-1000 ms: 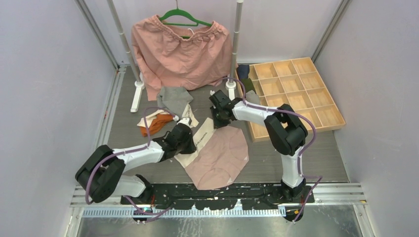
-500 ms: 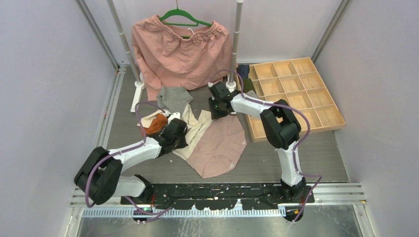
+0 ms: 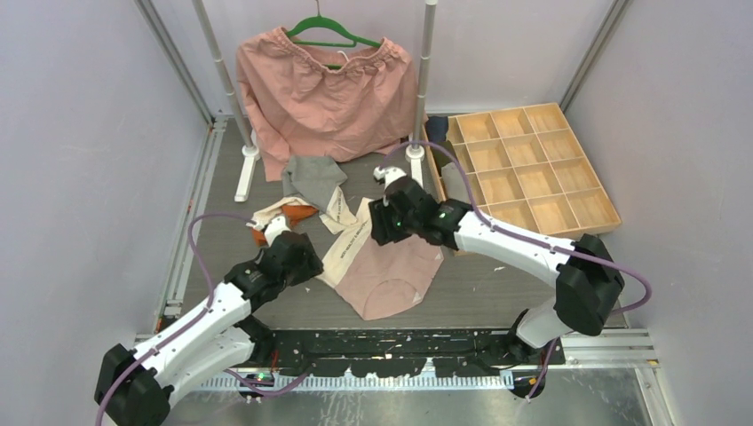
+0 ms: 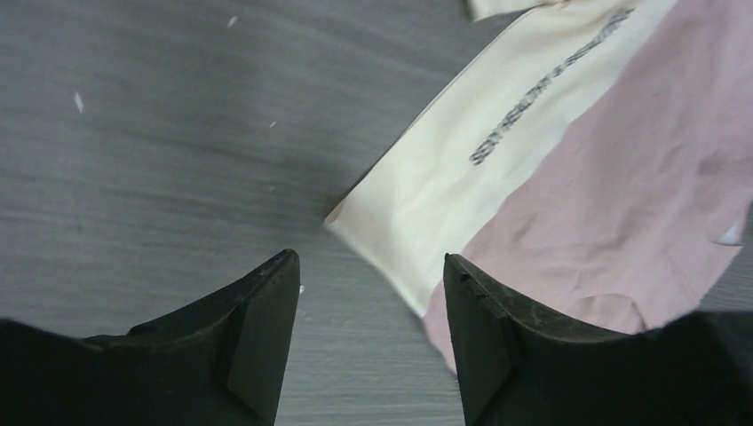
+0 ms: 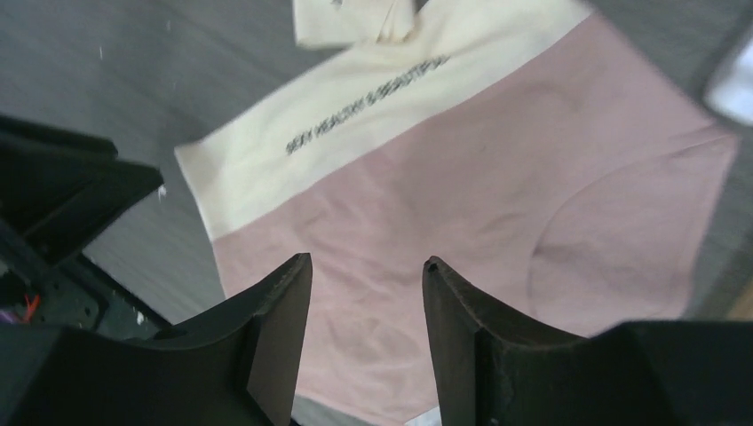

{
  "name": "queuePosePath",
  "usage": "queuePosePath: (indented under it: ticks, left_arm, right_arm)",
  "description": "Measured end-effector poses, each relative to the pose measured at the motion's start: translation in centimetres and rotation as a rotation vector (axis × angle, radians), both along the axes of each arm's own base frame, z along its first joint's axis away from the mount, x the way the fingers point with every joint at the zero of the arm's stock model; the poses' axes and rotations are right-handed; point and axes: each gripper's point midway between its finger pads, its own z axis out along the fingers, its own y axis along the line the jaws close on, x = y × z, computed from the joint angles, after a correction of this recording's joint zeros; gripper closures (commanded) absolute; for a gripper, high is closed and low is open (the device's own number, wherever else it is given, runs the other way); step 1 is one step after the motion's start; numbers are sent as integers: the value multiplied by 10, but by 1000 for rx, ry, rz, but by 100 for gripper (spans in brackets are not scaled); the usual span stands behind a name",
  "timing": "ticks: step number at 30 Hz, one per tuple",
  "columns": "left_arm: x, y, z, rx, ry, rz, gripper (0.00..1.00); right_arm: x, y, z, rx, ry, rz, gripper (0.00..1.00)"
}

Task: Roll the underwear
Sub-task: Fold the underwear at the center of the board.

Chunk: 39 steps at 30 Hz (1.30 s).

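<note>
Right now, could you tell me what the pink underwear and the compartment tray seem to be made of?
The pink underwear looks like thin, matte, stretchy knit: it lies limp with soft creases. Its cream waistband seems a smoother elastic, with printed lettering. The compartment tray looks like pale bare wood or plywood, judging by its tan colour and thin straight dividers.

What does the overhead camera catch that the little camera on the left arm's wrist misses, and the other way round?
Only the overhead view shows the hanging salmon garment, the wooden tray, the grey underwear, the orange underwear and the right gripper. Only the left wrist view shows the left gripper up close, jaws apart with nothing between them. Both show the pink underwear lying flat on the grey table.
</note>
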Motion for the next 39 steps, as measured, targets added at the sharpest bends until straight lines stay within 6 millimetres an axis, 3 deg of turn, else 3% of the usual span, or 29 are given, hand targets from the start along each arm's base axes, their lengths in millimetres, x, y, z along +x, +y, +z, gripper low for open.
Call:
queuePosePath:
  ticks: [3, 6, 12, 16, 24, 33, 36, 39]
  left_arm:
    - [-15, 7, -18, -14, 51, 35, 37]
    - [-26, 10, -36, -26, 101, 62, 36]
    - [-27, 6, -48, -47, 148, 96, 37]
    - [-22, 1, -51, -69, 148, 114, 44]
    - [-7, -8, -54, -97, 119, 136, 55]
    - [2, -10, -59, -92, 108, 155, 89]
    - [1, -9, -60, -89, 111, 160, 99]
    - [-2, -6, -60, -86, 111, 163, 99]
  right_arm:
    - [-30, 11, -19, -31, 31, 51, 44]
    - [-49, 6, -42, -77, 70, 58, 44]
    - [-59, -1, -57, -107, 93, 31, 44]
    - [-63, -8, -66, -126, 104, 11, 44]
    - [-71, -22, -51, -93, 60, -14, 44]
    - [-85, -34, -38, -48, 7, -10, 42]
    - [-91, -29, -40, -52, 1, 18, 37]
    - [-102, -14, -44, -51, -13, 71, 35]
